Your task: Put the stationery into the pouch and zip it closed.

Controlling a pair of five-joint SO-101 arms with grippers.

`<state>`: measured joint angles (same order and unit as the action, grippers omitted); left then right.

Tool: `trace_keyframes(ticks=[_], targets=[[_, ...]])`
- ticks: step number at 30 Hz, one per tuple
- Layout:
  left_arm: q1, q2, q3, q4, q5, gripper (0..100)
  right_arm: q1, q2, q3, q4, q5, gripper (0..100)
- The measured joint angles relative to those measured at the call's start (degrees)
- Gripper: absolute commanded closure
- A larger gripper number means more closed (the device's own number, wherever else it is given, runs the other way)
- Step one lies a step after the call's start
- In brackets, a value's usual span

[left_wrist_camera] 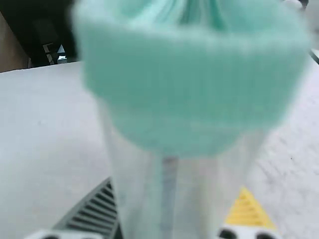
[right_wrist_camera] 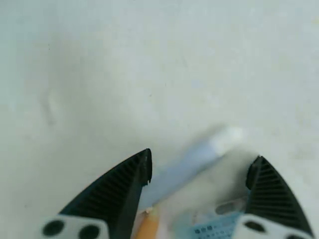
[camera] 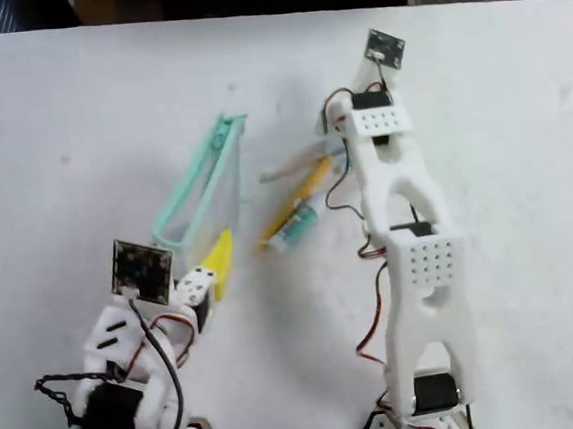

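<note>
Left gripper (left_wrist_camera: 174,201) at the near end of the pouch (camera: 204,185); right gripper (right_wrist_camera: 202,159) spread over the stationery.

The clear, mint-edged pouch lay left of the tabletop (camera: 79,142) centre, its length running from the near edge toward the far edge. Whether the left gripper clamped it could not be determined. Just beside the pouch, toward the right edge, lay a pale pen (right_wrist_camera: 192,162), a yellow pencil (camera: 298,195) and a short tube (camera: 293,227). The right gripper's jaws stood apart on either side of the pen, holding nothing.
</note>
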<state>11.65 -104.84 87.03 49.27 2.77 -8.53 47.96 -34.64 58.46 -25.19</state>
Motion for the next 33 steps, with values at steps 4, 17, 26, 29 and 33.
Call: trace_keyframes(ticks=[4,17,26,29,33], targets=[[0.00,0.00,0.00,0.00,0.00,80,-2.20,0.70,-2.81,5.63,-0.09,71.2],[0.00,0.00,0.00,0.00,0.00,80,-3.60,3.16,-4.31,5.54,-0.09,71.2],[0.00,0.00,0.00,0.00,0.00,80,-2.37,3.25,-4.31,4.31,-0.09,72.3],[0.00,0.00,0.00,0.00,0.00,80,-2.11,3.25,-4.31,4.31,-0.09,80.0],[0.00,0.00,0.00,0.00,0.00,80,-0.26,3.25,-4.31,4.40,-0.09,89.4]])
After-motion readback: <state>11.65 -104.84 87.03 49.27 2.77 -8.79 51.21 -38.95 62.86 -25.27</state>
